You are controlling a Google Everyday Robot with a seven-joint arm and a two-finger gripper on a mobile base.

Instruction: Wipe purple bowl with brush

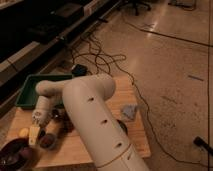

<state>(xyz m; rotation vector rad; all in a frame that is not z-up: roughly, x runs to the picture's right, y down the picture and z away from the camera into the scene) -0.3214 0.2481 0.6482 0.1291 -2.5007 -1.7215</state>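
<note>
Glossy purple bowl (12, 153) bottom-left on table, pale yellow brush (33, 134) under pincer (36, 126)

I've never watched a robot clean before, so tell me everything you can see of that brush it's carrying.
The brush is small, with a pale yellow, blocky head that looks like plastic or foam. It hangs head down at the tip of the gripper, over the wooden table near its left end. The purple bowl lies just below and left of it at the table's corner. Whether the brush touches the bowl or table cannot be told.
</note>
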